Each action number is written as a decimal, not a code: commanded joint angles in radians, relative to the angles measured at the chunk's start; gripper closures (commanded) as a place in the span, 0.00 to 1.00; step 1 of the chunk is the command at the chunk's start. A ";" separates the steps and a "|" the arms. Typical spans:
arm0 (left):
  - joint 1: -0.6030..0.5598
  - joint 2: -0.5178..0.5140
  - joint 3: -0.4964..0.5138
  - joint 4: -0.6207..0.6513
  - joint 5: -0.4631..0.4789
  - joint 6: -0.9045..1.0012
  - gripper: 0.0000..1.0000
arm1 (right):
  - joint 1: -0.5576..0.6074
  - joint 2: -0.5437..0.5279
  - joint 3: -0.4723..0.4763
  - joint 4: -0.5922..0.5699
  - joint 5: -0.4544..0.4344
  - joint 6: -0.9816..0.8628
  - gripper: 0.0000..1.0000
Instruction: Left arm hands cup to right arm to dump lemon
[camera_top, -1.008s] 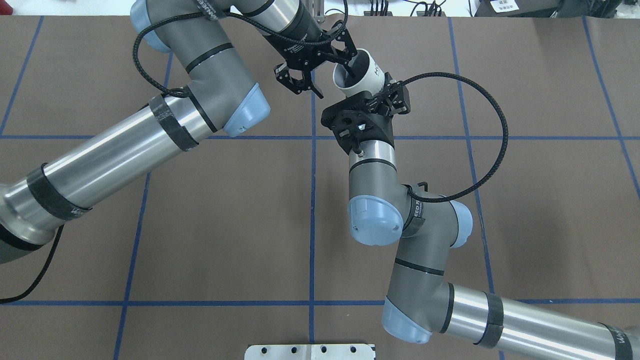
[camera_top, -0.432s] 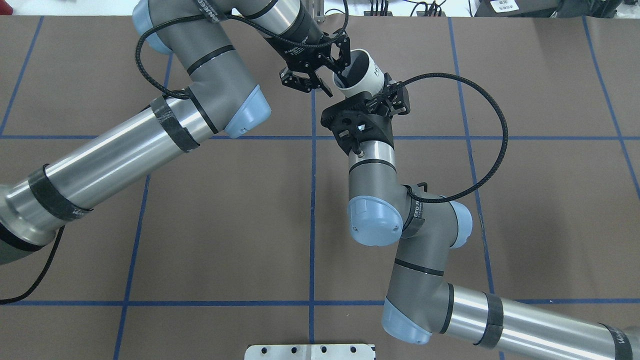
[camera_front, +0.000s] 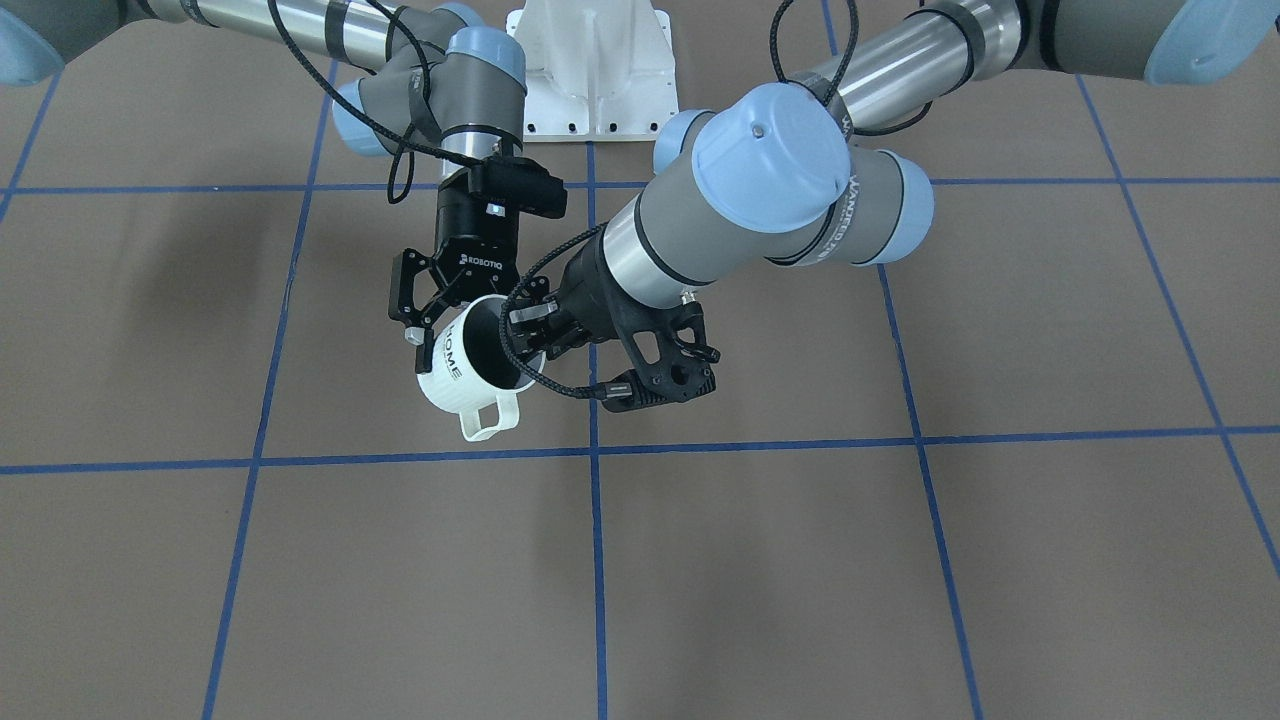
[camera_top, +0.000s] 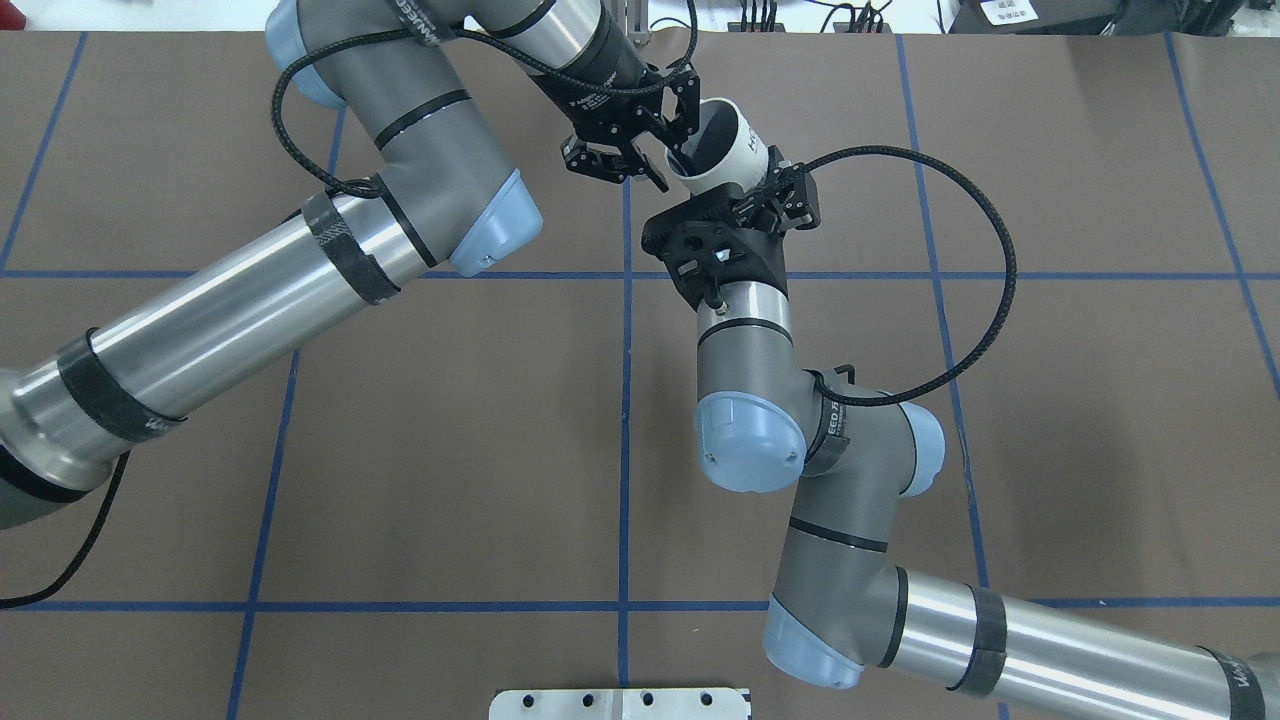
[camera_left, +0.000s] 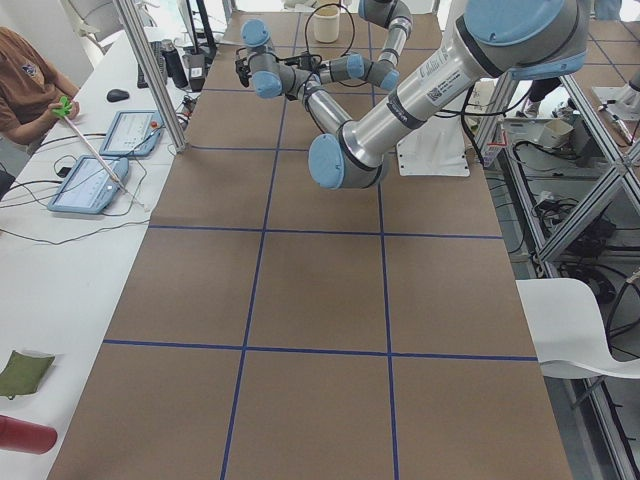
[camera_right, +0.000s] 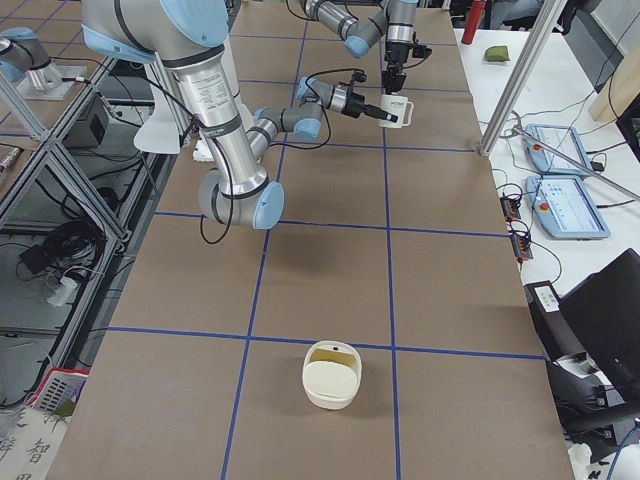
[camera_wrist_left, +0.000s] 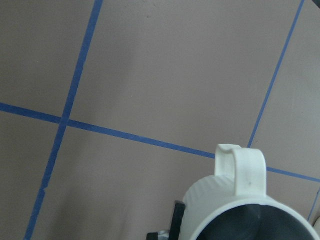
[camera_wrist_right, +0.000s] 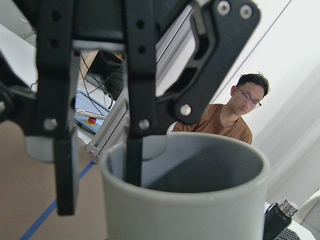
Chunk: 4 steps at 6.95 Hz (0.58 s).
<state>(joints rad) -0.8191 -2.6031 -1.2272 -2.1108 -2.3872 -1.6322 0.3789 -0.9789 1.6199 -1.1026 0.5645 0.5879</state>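
Observation:
The white "HOME" cup (camera_front: 450, 385) hangs tilted above the table's far middle, mouth toward my left arm, handle (camera_front: 490, 420) pointing away from the robot. My right gripper (camera_front: 445, 335) is shut on the cup's body; in the overhead view it (camera_top: 778, 190) sits at the cup's (camera_top: 738, 150) side. My left gripper (camera_top: 668, 160) is partly closed and straddles the rim. In the right wrist view one finger (camera_wrist_right: 132, 100) is inside the cup (camera_wrist_right: 185, 215), the other finger (camera_wrist_right: 65, 150) outside, clear of the wall. The lemon is hidden.
A cream container (camera_right: 332, 375) with a yellowish inside stands on the table near the right end. The robot's base plate (camera_top: 620, 703) is at the near edge. An operator (camera_left: 25, 80) sits at the side table with tablets (camera_left: 90, 185).
My left gripper has partly closed in the overhead view, with one finger still in the cup's mouth. The cup and my right arm have not moved.

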 joint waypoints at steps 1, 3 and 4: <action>0.000 -0.002 0.000 0.000 0.009 0.000 0.67 | 0.000 -0.001 0.000 0.000 0.000 0.001 0.78; -0.002 -0.002 0.000 0.003 0.010 -0.003 1.00 | -0.002 0.005 0.003 0.001 0.000 0.003 0.01; -0.002 -0.002 0.000 0.003 0.009 0.000 1.00 | 0.000 0.008 0.003 0.000 0.002 0.003 0.00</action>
<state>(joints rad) -0.8200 -2.6049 -1.2272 -2.1082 -2.3773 -1.6336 0.3779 -0.9752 1.6220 -1.1021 0.5648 0.5901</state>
